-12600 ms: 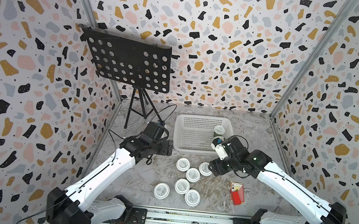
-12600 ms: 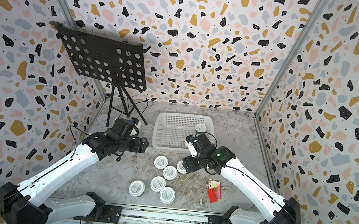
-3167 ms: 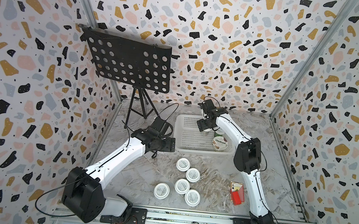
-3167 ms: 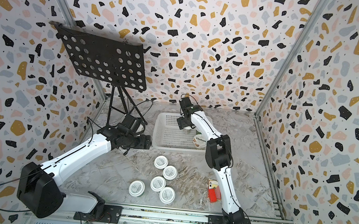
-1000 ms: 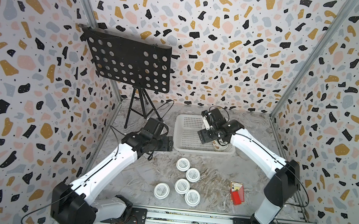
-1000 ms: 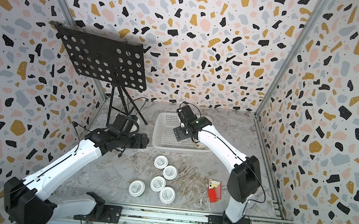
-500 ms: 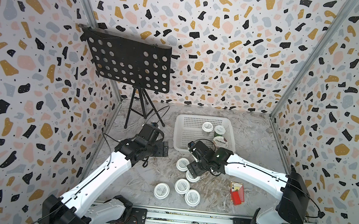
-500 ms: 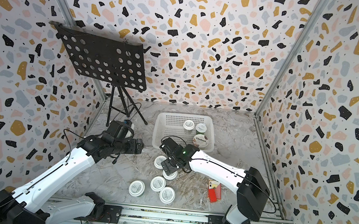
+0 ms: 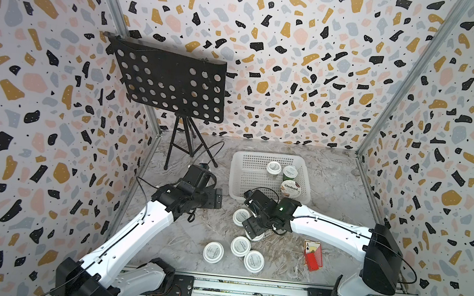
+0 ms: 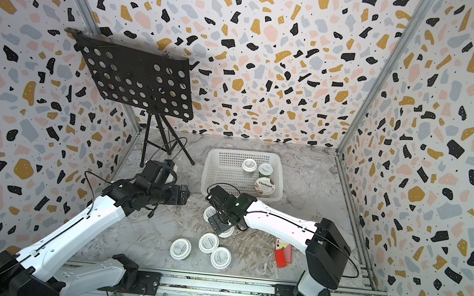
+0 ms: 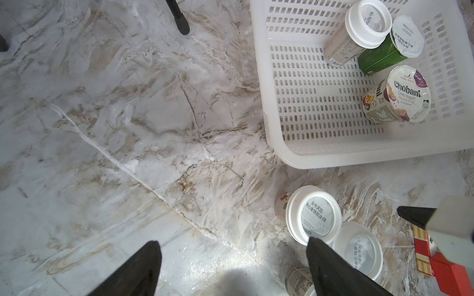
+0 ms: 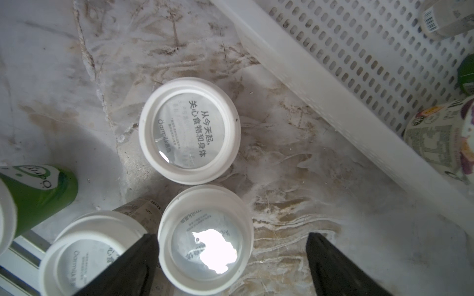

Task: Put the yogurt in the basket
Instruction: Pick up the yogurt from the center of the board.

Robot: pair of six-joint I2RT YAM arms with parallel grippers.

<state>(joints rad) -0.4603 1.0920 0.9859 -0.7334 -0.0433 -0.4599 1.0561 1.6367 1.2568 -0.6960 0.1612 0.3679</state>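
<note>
The white basket [image 9: 271, 156] [image 10: 244, 152] holds three yogurt cups: a white-lidded one [image 9: 274, 167], a green-sided one [image 9: 289, 172] and the Chobani cup [image 9: 290, 188]. Several more white-lidded yogurt cups stand on the table in front of it. My right gripper [image 9: 253, 227] [image 12: 230, 256] hangs open over one of these cups [image 12: 205, 238], which sits between the fingers, close to one finger [image 12: 133, 266]. Another cup [image 12: 189, 130] stands just beyond it. My left gripper [image 9: 218, 198] [image 11: 230, 264] is open and empty, left of the basket's front corner.
A red playing-card box [image 9: 313, 254] lies on the table to the right of the cups. A black perforated music stand [image 9: 170, 84] on a tripod [image 9: 182, 146] stands at the back left. Patterned walls close in three sides.
My right arm came out of the basket, leaving a white-lidded cup there, and dropped toward the front over the table cups, its jaws widening. My left arm pulled back a little.
</note>
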